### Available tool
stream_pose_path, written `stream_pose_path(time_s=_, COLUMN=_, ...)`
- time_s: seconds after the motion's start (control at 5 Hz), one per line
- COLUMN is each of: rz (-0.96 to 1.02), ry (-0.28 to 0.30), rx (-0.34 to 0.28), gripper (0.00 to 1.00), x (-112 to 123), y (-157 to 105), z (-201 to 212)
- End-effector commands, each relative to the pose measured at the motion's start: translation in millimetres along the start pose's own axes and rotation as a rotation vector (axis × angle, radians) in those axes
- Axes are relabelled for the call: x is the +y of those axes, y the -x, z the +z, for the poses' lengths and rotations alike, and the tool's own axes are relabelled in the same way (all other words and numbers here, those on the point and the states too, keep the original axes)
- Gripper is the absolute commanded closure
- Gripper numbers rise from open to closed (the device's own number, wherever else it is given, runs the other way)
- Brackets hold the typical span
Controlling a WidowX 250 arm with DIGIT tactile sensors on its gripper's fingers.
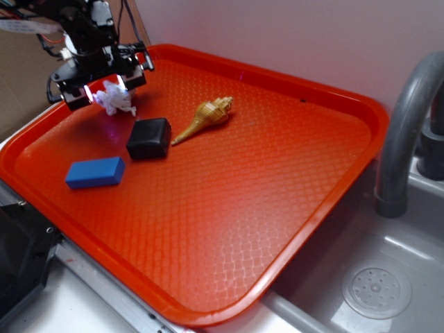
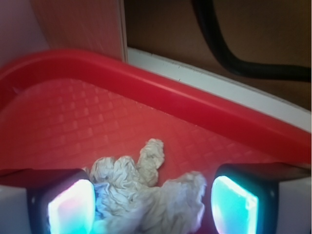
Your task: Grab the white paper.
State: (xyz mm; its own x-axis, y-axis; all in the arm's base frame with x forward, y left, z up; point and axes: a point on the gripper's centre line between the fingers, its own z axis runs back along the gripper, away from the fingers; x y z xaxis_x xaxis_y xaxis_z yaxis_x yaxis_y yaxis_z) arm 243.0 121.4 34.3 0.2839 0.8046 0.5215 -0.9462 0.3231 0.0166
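Sink-side setup: an orange tray [image 1: 277, 229] sits beside a grey basin with a curved faucet [image 1: 406, 132] on the far side. I have the gripper [image 1: 105, 89] low over the tray's back corner, by the raised rim.

White paper [image 1: 116, 99] lies on the tray floor right under the tool. Wrist view puts the wad [image 2: 146, 195] squarely between the two lit finger pads [image 2: 73, 204], which stand apart, one on each side. One pad looks to be brushing the paper's edge; the other has a sliver of red tray showing between it and the wad. No grip yet, by my reading.

Other items are clear of the work: black block [image 1: 149, 138] near the paper, blue block [image 1: 96, 173] further forward, tan seashell [image 1: 207, 116] off toward the middle.

Notes for the step:
- Alignment looks good; I would not shift sideways.
- Check that the tips are low enough to catch the bulk, not just the loose upper tuft.
- Close slowly and evenly. Crumpled paper compresses, so run well past first contact.
- Rim is close behind; lift straight up rather than dragging back.
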Motion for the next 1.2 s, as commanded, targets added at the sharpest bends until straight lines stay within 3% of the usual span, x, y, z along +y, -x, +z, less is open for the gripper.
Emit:
stream_pose_path(time_s=0.0, rz=-0.014, ry=0.015, rx=-0.006, gripper=0.0, x=4, y=-5, z=-8)
stream_pose_path(time_s=0.2, rz=-0.027, ry=0.023, rx=-0.014, gripper=1.0, x=3, y=1, z=-7)
stream_pose_path(time_s=0.6, rz=-0.159, ry=0.013, rx=0.018, gripper=1.0, x=2, y=-3, z=19)
stream_pose_path(time_s=0.8, rz=-0.444, ry=0.012, rx=0.198, gripper=1.0, x=-11, y=-14, z=60)
stream_pose_path(time_s=1.0, rz=-0.664, ry=0.168, rx=0.339, gripper=1.0, x=-21, y=-14, z=95)
